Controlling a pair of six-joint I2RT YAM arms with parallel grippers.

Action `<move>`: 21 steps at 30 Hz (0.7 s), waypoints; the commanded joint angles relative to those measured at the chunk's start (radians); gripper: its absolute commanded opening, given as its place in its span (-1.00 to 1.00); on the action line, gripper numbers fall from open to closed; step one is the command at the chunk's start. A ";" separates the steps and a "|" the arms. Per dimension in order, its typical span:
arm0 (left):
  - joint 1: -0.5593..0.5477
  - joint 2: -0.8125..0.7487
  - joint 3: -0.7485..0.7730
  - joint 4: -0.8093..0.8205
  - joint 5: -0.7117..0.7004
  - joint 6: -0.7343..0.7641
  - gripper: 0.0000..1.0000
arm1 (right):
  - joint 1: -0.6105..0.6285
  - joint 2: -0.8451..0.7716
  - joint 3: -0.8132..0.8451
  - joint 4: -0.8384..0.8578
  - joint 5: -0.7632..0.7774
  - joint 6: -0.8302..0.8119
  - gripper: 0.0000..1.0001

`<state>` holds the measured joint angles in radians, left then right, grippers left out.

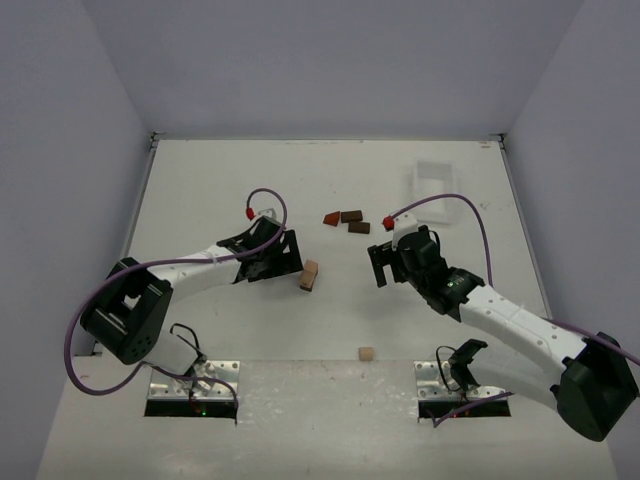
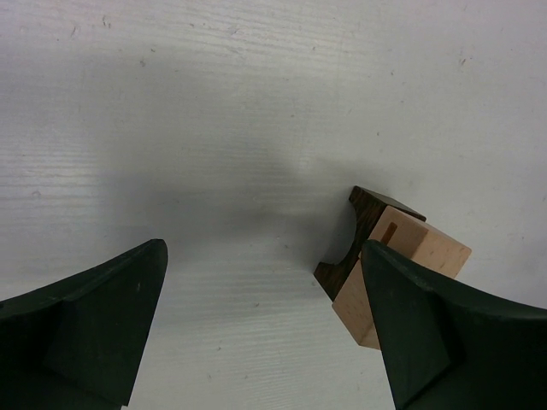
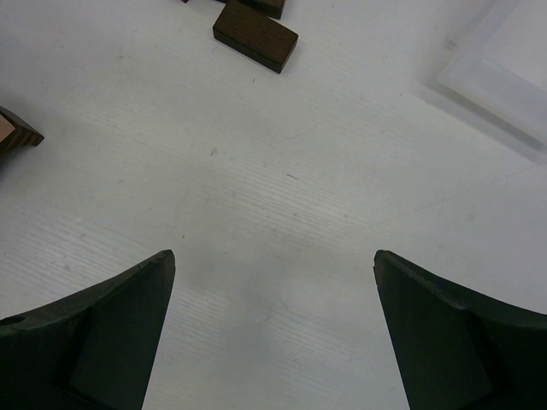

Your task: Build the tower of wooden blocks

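The wood block tower [image 1: 309, 275] is a small stack near the table's middle, a light tan block against a dark brown arched one. In the left wrist view the tower [image 2: 380, 248] sits just past my right-hand finger [image 2: 444, 333], which hides part of it. My left gripper [image 1: 291, 256] [image 2: 261, 248] is open beside the stack, with only bare table between its fingers. My right gripper [image 1: 378, 265] [image 3: 273, 256] is open and empty over bare table, to the right of the tower. Loose reddish-brown [image 1: 331, 218] and dark brown blocks [image 1: 351, 215] [image 3: 255, 36] lie farther back.
A small tan cube [image 1: 367, 353] lies alone near the front edge. A white plastic tray [image 1: 440, 185] [image 3: 504, 60] stands at the back right. One of the loose dark brown blocks [image 1: 359, 227] lies just behind my right gripper. Grey walls close in the table on three sides.
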<state>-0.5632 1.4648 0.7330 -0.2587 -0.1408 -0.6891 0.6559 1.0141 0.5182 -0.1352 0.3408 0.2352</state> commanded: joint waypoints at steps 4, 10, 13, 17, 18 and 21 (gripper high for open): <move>-0.013 -0.047 0.031 0.004 -0.016 -0.003 0.87 | 0.002 -0.016 0.000 0.037 0.029 -0.009 0.97; -0.020 -0.047 0.034 0.008 -0.016 0.007 0.87 | 0.001 -0.007 0.000 0.037 0.030 -0.013 0.97; -0.022 -0.049 0.037 0.009 -0.016 0.010 0.88 | 0.002 -0.008 0.001 0.037 0.029 -0.013 0.97; -0.026 -0.047 0.040 0.009 -0.016 0.013 0.88 | 0.002 -0.008 0.000 0.037 0.030 -0.016 0.97; -0.027 -0.047 0.039 0.010 -0.016 0.013 0.88 | 0.001 -0.008 0.000 0.037 0.030 -0.016 0.97; -0.029 -0.048 0.039 0.010 -0.016 0.014 0.87 | 0.002 -0.006 0.001 0.037 0.030 -0.017 0.97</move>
<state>-0.5775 1.4502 0.7333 -0.2689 -0.1471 -0.6853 0.6559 1.0136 0.5179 -0.1352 0.3412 0.2276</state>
